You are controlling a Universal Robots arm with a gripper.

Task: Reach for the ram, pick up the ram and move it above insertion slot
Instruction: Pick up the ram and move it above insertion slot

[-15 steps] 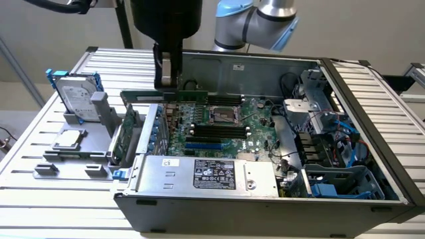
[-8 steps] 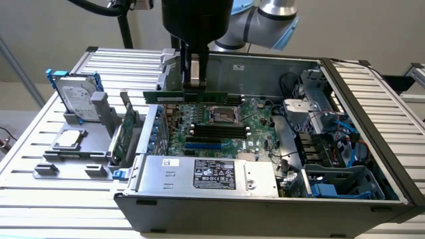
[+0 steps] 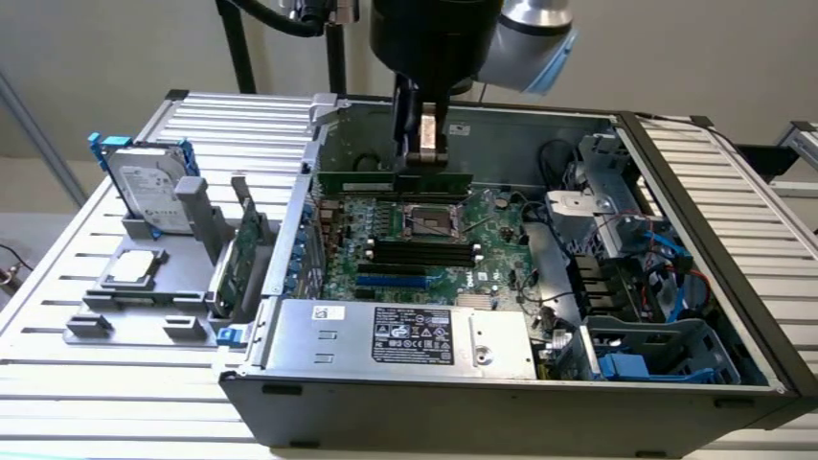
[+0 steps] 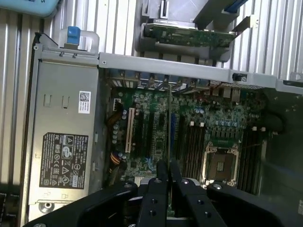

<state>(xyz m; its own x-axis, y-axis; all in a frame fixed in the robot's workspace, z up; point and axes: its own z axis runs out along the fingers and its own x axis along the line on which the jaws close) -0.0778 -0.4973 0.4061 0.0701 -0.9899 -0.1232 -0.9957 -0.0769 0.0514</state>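
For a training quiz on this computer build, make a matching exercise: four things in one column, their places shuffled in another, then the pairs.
Things:
1. memory stick
2. hard drive
3. power supply
4. processor socket

Places:
A. labelled silver box inside the case, along the wall nearest the exterior camera
B. gripped in the end effector, over the motherboard
C. square frame on the motherboard
D. upright in the grey stand, outside the case

Pairs: 1-B, 2-D, 3-A, 4-C
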